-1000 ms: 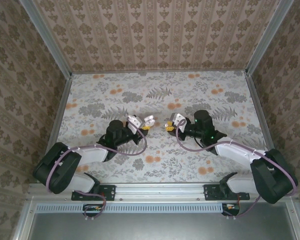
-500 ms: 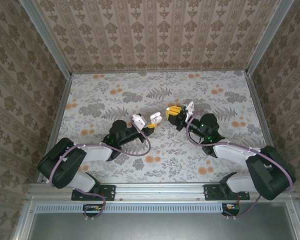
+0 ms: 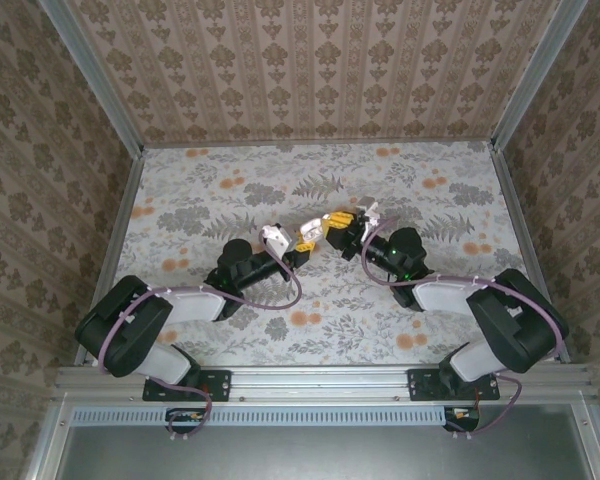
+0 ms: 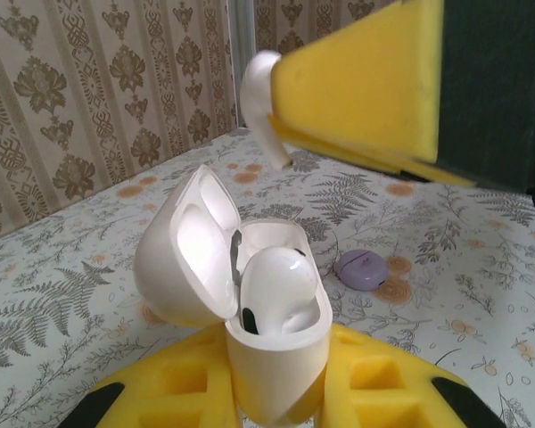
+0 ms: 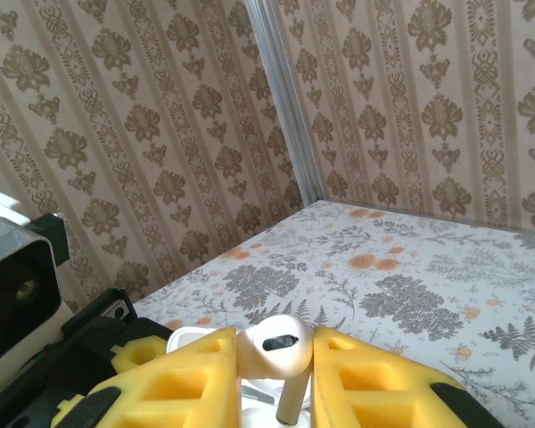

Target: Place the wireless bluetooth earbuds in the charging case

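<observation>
Floral table (image 3: 230,190), left pincer (image 3: 292,253) clamping one open case (image 4: 272,366) with one earbud (image 4: 279,283), right pincer (image 5: 272,374) clamping second earbud (image 5: 274,346)

The overhead camera looks down from high at the near edge over the whole table (image 3: 230,190). Each wrist camera sits low, aimed toward a far wall corner (image 5: 281,107), very close on the charging case (image 4: 272,357) or the earbud (image 5: 272,343); the left view shares that earbud.
</observation>
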